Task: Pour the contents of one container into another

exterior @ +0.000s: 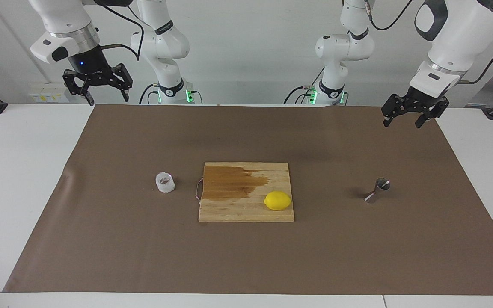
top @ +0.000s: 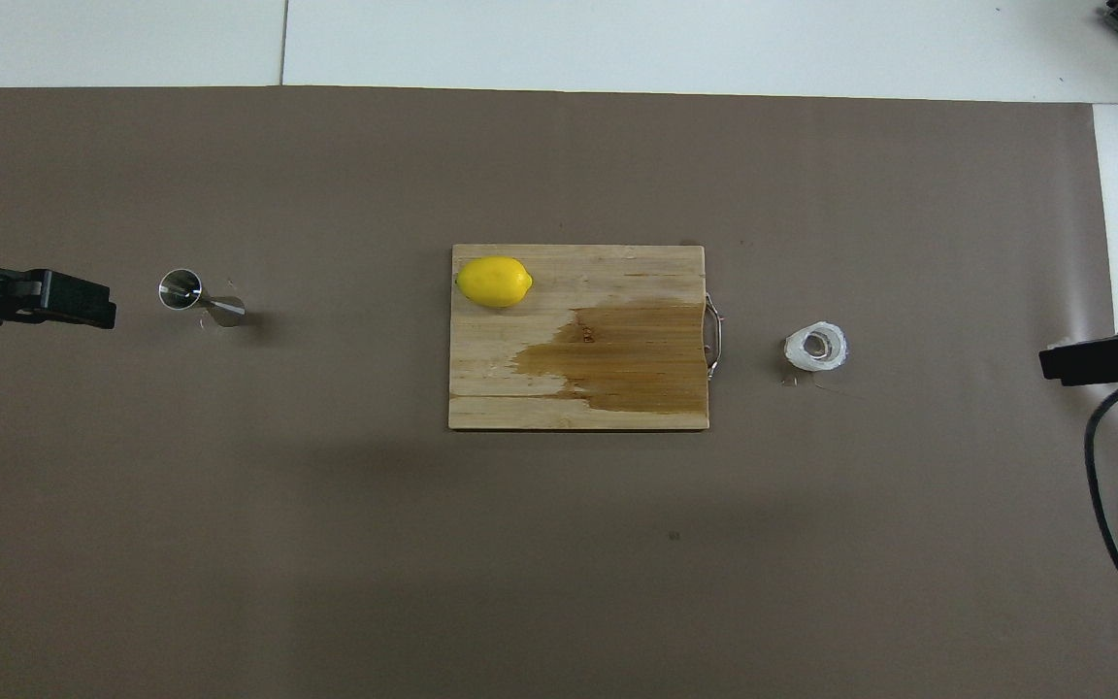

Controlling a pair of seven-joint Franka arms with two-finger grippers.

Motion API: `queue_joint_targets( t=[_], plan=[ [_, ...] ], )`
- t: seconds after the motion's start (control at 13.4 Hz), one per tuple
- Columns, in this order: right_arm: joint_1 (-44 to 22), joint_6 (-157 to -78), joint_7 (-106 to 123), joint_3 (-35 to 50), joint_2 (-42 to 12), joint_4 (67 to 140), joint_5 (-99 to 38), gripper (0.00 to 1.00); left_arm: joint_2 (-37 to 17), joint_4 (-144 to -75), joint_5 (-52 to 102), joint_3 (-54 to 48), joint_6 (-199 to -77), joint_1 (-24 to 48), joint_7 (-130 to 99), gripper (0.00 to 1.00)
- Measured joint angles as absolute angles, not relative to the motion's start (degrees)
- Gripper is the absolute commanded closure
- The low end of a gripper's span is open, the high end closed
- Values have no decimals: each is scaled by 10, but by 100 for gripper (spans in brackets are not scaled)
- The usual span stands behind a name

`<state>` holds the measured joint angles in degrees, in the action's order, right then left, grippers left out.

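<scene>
1. Brown paper covers a white table [exterior: 24, 179], with a pale wall at the robots' end; a wooden cutting board [exterior: 246, 211] lies mid-table with a lemon [exterior: 277, 200] on it.
2. Right gripper [exterior: 97, 87] hangs high with its fingers spread, holding nothing; the glass cup [exterior: 165, 182] stands well below it and toward the board.
3. Left gripper [exterior: 410, 116] hangs over the paper's edge, fingers spread and empty; the steel jigger [exterior: 377, 190] stands below it, a little toward the board.
4. Nothing is grasped yet, so the step in hand looks like the reach for the cup.
5. To do it well, I would bring the right gripper down wide, straddle the faceted wall, and close gently: thin glass may slip or crack.
6. Cup: mouth up, squat, its axis vertical.
7. Jigger: long axis upright, open cone up; its narrow mouth calls for a slow, centred pour.
</scene>
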<state>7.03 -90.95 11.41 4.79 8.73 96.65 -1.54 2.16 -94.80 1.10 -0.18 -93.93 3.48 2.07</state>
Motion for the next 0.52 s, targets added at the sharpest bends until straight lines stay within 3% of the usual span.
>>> queue_joint_targets(
  t=[0.37,0.52],
  plan=[
    [70,-910,114,48,87,967,-15,0,17,-942,14,0,-926,24,19,0],
    [70,-910,114,48,87,967,-15,0,-12,-913,30,1,-920,9,4,0]
  ],
)
